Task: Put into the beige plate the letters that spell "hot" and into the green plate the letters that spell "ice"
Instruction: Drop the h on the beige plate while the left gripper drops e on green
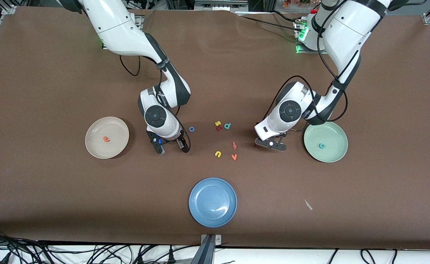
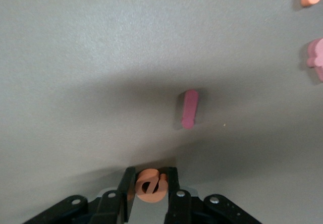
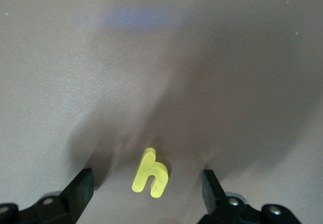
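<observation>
**Left gripper on the "e", right spread over the "h"**

The left gripper (image 2: 150, 183), low beside the green plate (image 1: 338, 154), pinched the orange "e" (image 2: 150, 184); the "i" (image 2: 189, 108) lay near. The right gripper (image 3: 146, 186) straddled the yellow "h" (image 3: 150, 174) with fingers wide, beside the beige plate (image 1: 94, 146) holding the "t" (image 1: 106, 139). The "c" (image 1: 321, 146) sat in the green plate.
</observation>
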`<move>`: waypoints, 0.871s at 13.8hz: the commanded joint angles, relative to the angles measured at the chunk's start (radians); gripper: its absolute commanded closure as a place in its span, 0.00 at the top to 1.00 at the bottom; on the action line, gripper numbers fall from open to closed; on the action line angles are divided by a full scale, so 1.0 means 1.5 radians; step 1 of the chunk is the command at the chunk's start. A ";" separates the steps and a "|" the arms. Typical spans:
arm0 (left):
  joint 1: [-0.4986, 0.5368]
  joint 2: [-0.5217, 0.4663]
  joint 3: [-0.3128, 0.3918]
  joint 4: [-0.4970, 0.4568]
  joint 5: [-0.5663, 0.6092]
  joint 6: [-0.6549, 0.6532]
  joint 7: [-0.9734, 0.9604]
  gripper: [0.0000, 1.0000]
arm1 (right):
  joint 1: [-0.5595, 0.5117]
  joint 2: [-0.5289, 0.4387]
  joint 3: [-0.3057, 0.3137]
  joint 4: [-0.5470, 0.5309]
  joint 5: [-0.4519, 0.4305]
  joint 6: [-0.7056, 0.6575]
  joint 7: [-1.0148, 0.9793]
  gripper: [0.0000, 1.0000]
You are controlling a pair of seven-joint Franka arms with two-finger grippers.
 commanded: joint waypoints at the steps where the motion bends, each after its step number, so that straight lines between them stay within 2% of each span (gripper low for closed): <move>1: -0.001 -0.011 0.001 -0.013 0.019 0.001 -0.013 0.09 | 0.006 -0.010 -0.005 -0.018 -0.008 0.012 -0.019 0.61; 3: 0.006 -0.029 0.002 -0.006 0.019 -0.015 -0.009 0.09 | 0.006 -0.012 -0.005 -0.018 -0.008 0.011 -0.025 0.39; 5: 0.020 -0.052 0.006 0.015 0.019 -0.062 0.018 0.09 | 0.007 -0.012 -0.006 -0.019 -0.008 0.011 -0.030 0.24; 10: 0.119 -0.091 0.005 0.031 0.019 -0.145 0.160 0.10 | 0.007 -0.012 -0.005 -0.017 -0.009 0.012 -0.033 0.00; 12: 0.138 -0.093 0.009 0.024 0.020 -0.173 0.177 0.10 | 0.005 -0.032 -0.011 -0.011 -0.009 -0.006 -0.075 0.00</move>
